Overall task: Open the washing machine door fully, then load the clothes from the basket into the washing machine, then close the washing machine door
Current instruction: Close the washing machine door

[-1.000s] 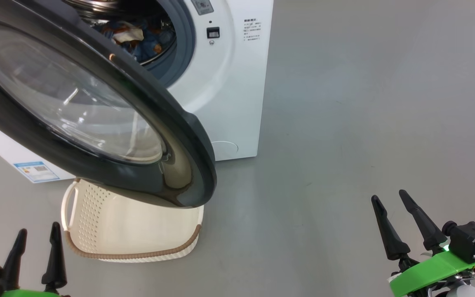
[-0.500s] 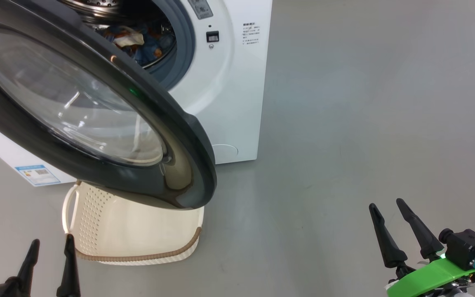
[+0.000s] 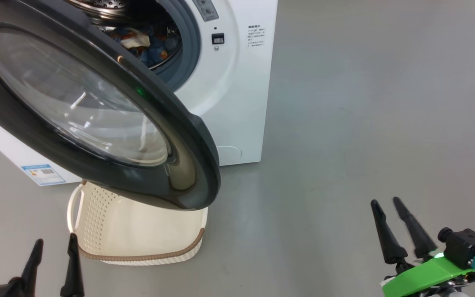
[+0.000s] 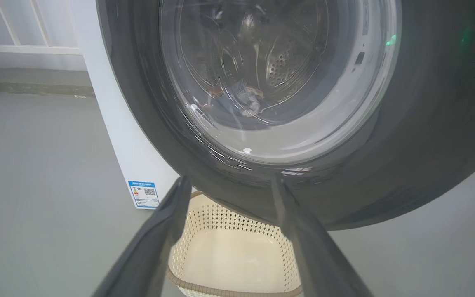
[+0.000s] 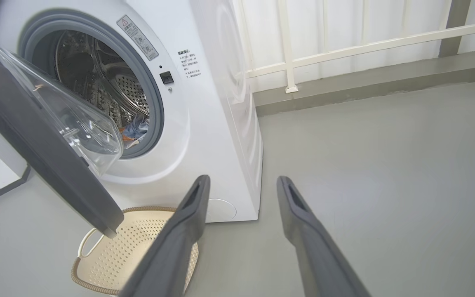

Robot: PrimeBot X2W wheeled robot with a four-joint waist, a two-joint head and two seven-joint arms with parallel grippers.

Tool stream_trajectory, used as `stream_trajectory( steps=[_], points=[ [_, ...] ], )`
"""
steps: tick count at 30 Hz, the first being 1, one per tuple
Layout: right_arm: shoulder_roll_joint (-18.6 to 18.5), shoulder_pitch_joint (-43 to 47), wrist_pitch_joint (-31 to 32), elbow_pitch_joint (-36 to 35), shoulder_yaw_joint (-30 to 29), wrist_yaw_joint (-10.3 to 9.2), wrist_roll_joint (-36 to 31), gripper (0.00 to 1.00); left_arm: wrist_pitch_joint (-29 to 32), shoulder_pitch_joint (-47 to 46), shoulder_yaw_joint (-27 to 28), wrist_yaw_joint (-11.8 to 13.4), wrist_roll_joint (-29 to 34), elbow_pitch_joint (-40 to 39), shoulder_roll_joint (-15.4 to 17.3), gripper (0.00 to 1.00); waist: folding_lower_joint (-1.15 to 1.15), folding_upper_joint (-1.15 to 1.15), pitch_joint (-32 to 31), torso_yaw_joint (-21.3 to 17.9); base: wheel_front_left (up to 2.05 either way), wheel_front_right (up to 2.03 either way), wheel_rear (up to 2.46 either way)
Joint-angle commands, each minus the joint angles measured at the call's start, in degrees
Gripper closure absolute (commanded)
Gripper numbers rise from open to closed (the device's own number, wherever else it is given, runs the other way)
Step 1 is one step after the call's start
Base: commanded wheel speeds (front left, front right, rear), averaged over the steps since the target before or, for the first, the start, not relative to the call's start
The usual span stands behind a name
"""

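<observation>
Head view downward, wrist views low, all sharing basket (image 3: pixel 138 231)

The large round black washing machine door (image 3: pixel 85 103) looks like glossy plastic around a clear domed glass window. The white boxy washing machine (image 3: pixel 237 103) has a smooth shell and a bright perforated steel drum (image 5: pixel 132 93). The small cream perforated plastic basket (image 3: pixel 97 214) is smooth, with a brown woven-look rim, and the grey floor (image 3: pixel 365 103) is matt.

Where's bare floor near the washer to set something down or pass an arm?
Free: wide grey floor right of the washing machine, out to the right gripper; a strip left of the basket. Crowded: the open washing machine door hangs over the basket, tight gap between them.
</observation>
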Motion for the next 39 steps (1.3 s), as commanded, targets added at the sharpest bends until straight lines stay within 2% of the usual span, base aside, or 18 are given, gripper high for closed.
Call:
stream_trajectory(
  steps=[1,8,15,21,25,32,39],
  points=[
    [0.0,-1.2,-0.3,-1.4,1.1,0.16,0.6,1.0,-0.4,-0.4,2.2,-0.1,0.5,-1.5,0.4,0.0,0.0,0.0,-0.1,0.3,0.0,0.0,0.0],
    [1.6,-6.1,-0.3,-4.9,3.8,0.16,1.1,1.0,-0.4,-0.7,2.6,-0.1,0.4,-1.4,-0.6,0.0,0.0,0.0,-0.1,1.9,0.0,0.0,0.0],
    [1.6,-13.3,-0.3,-14.8,7.3,0.16,1.3,1.0,-0.4,-1.3,2.3,-0.1,0.5,-2.8,-1.1,0.0,0.0,0.0,-0.1,4.1,0.0,0.0,0.0],
    [1.6,-17.2,-0.3,-23.5,12.9,0.16,0.5,1.0,-0.4,-1.6,2.1,-0.1,0.5,-3.7,-1.8,0.0,0.0,0.0,0.3,6.0,0.0,0.0,0.0],
    [1.8,-17.9,-0.3,-25.1,17.5,0.16,0.7,1.0,-0.4,-1.7,2.1,-0.1,0.5,-3.9,-2.0,0.0,0.0,0.0,0.4,6.7,0.0,0.0,0.0],
    [2.5,-18.1,-0.3,-17.9,31.4,0.16,2.8,1.0,-0.4,-1.8,1.8,-0.1,0.2,-3.9,-2.6,0.0,0.0,0.0,1.2,8.3,0.0,0.0,0.0],
    [3.5,-18.2,-0.3,-7.7,35.7,0.16,4.7,1.0,-0.4,-3.0,1.0,-0.1,-1.2,-3.4,-2.8,0.0,0.0,0.0,3.2,10.3,0.0,0.0,0.0]
  ],
)
